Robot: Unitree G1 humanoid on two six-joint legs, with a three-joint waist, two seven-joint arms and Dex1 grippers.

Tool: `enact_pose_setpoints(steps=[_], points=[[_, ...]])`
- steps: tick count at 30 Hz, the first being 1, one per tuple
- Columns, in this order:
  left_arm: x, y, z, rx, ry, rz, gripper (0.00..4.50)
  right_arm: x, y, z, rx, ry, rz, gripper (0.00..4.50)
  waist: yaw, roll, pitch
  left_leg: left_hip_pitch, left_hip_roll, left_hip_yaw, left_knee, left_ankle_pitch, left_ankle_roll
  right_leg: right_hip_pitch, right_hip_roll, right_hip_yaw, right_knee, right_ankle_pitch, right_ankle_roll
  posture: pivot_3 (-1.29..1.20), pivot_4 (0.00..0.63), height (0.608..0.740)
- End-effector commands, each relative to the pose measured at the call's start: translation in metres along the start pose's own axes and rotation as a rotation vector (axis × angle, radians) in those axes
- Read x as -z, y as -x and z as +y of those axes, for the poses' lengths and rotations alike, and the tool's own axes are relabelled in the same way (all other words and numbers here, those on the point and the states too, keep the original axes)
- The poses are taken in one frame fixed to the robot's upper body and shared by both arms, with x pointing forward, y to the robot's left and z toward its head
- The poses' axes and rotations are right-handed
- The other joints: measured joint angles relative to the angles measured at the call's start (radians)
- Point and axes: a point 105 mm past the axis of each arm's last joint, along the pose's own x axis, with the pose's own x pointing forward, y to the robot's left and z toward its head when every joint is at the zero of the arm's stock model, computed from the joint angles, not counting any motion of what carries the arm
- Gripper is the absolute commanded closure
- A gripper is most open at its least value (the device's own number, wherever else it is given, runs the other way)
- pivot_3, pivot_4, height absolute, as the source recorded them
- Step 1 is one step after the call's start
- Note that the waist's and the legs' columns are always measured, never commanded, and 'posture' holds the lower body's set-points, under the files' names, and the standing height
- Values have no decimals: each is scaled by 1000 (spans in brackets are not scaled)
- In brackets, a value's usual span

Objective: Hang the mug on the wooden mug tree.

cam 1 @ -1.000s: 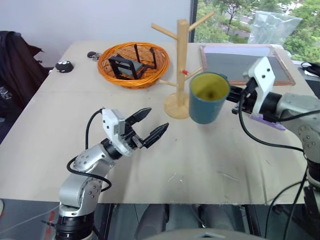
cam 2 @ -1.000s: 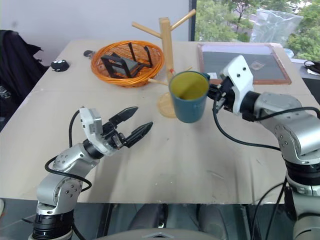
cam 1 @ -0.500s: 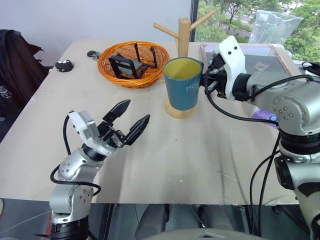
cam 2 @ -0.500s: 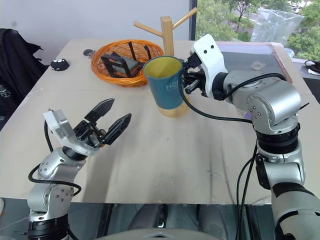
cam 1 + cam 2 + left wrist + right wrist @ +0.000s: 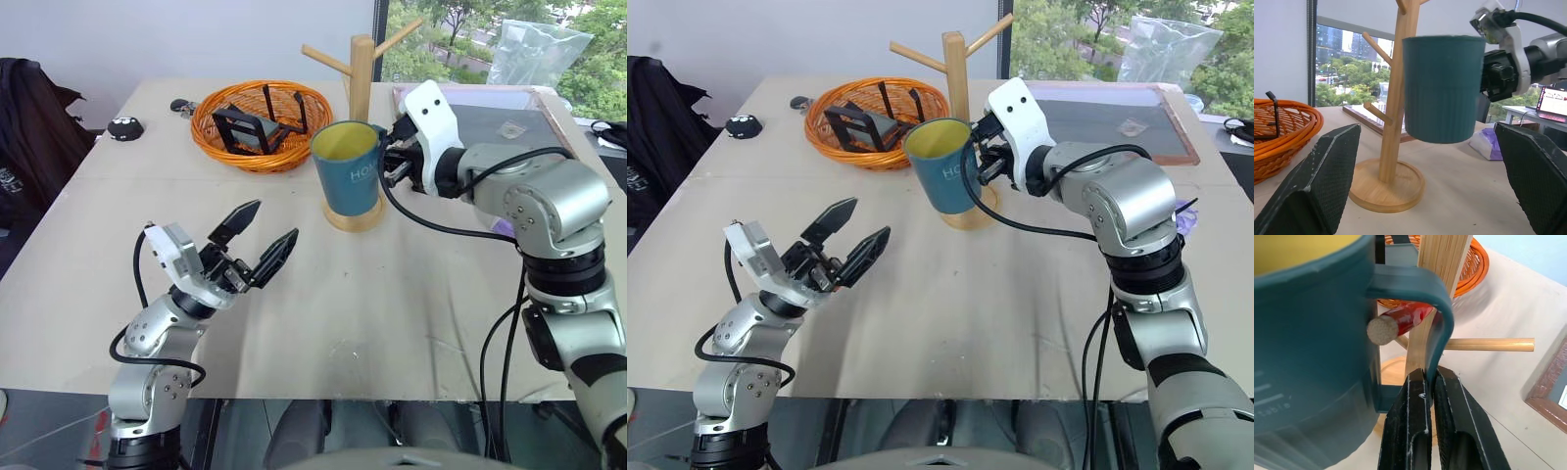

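Observation:
The teal-blue mug (image 5: pixel 349 174) with its yellow inside hangs upright in the air right in front of the wooden mug tree (image 5: pixel 361 67), above its round base (image 5: pixel 364 219). My right gripper (image 5: pixel 1428 381) is shut on the mug's loop handle (image 5: pixel 1442 318). In the right wrist view the red-tipped peg (image 5: pixel 1397 322) shows inside the handle's loop, its blunt end toward the camera. My left gripper (image 5: pixel 263 238) stands open over the table's near left, empty, well short of the mug. The left wrist view shows the mug (image 5: pixel 1442 88) beside the post (image 5: pixel 1396 98).
An orange wicker basket (image 5: pixel 260 122) with black parts stands left of the tree. A framed dark board (image 5: pixel 490 125) lies at the back right, a purple cloth (image 5: pixel 509 231) by my right arm. A small black object (image 5: pixel 125 128) sits at the far left. The table (image 5: pixel 392 313) continues in front.
My right gripper has carried the mug leftward and in against the mug tree, so the mug now covers the lower post. The left gripper stays open and empty.

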Motion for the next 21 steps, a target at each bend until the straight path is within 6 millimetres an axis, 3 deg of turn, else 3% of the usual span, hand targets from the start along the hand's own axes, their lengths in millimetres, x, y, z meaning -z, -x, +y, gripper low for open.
enact_pose_setpoints(steps=[1,9,13,19,21], points=[[-6,-1,-2,4,-32,-23,0,-19,2,-5,54,58,-69,4422,0,0,0,0,0,0,0,0,0,0,0,0,0,0,0,0,150,740],[-6,0,-3,6,-36,-20,0,-23,-3,-6,73,71,-91,4422,-1,0,0,-4,0,1,0,0,0,-5,0,1,1,0,0,0,150,740],[-6,0,-2,9,-37,-16,0,-26,0,-9,77,60,-112,3248,-1,0,0,-11,0,1,1,0,-1,-13,0,1,3,0,0,0,150,740],[-5,-1,-3,18,-35,-9,0,-27,22,-16,69,23,-141,473,0,0,0,-11,0,1,1,0,-1,-13,0,1,2,0,0,0,150,740],[-5,-1,-4,22,-31,-3,0,-24,31,-18,60,11,-141,473,3,0,0,-12,0,1,1,0,0,-13,0,1,2,0,0,0,150,740]])
